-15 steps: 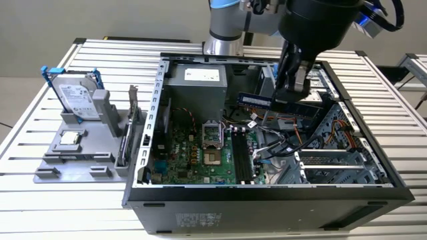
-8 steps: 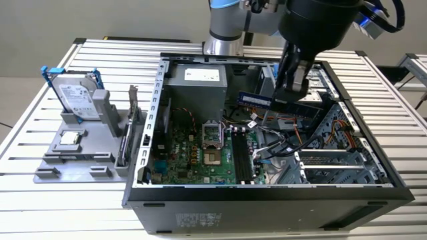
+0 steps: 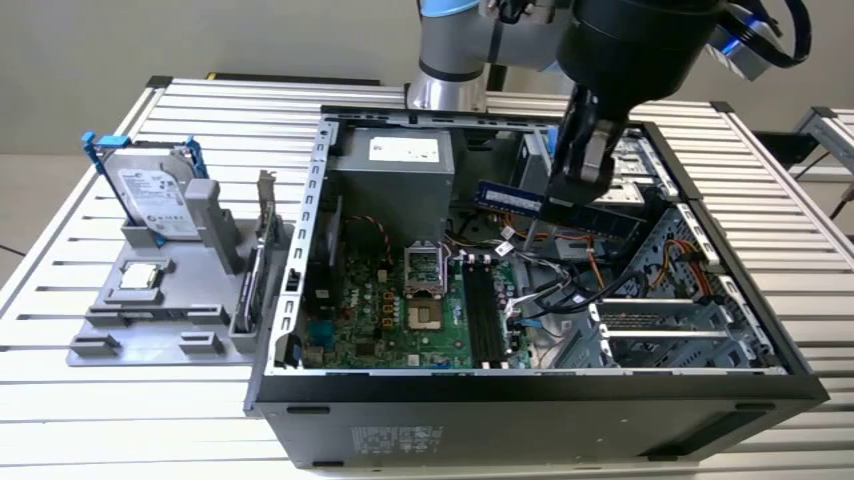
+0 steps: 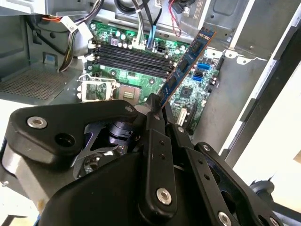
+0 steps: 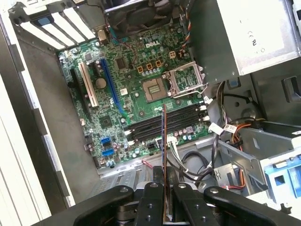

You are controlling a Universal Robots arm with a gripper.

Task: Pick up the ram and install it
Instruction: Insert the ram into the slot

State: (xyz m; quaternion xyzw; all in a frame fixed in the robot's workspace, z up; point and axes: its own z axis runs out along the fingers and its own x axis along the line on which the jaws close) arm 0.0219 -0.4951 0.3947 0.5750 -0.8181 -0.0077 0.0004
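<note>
Gripper (image 3: 583, 192) clamped on the ram (image 3: 510, 196), over open computer case (image 3: 534, 400), white-labelled power supply (image 3: 394, 175) beside, cables (image 3: 561, 290) crowding memory slots (image 3: 483, 315)

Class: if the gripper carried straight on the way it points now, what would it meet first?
Probably the black memory slots on the motherboard; the ram the gripper holds would touch first, though depth is unclear.

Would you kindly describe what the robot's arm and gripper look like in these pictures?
The arm is a silver-grey tube with a light blue ring, ending in a bulky black wrist housing. The gripper is matte black, built of flat linked bars joined by silver screw heads.
</note>
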